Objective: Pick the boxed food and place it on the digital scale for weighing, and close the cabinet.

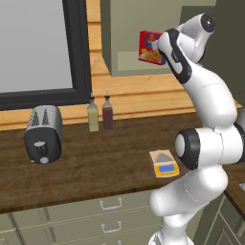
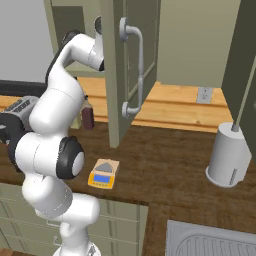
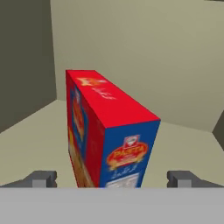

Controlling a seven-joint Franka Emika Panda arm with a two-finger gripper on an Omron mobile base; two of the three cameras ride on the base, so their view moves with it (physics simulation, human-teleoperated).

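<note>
Red rectangular carton of boxed food (image 3: pixel 105 131) standing upright on the shelf of the open olive-grey wall cabinet (image 2: pixel 117 75). Two-finger gripper (image 3: pixel 112 178), jaws spread wide, straddles the carton without touching it. Small yellow-orange digital scale (image 1: pixel 163 164) sits near the wooden counter's (image 1: pixel 95 162) front edge.

Dark wood counter (image 1: pixel 95 158), wood-plank wall (image 1: pixel 139 95), black-framed window (image 1: pixel 38 52), olive drawers (image 1: pixel 72 220), steel sink (image 2: pixel 210 242)

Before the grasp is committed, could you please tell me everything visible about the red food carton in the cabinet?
The red rectangular cardboard carton stands upright on the olive-grey wall cabinet's shelf, inside the open cabinet. It has a red top, a blue narrow side bearing a red-and-yellow emblem, and a broad face with a yellow-orange food picture. Its narrow side faces the open two-finger gripper, whose fingertips flank it without touching.
</note>
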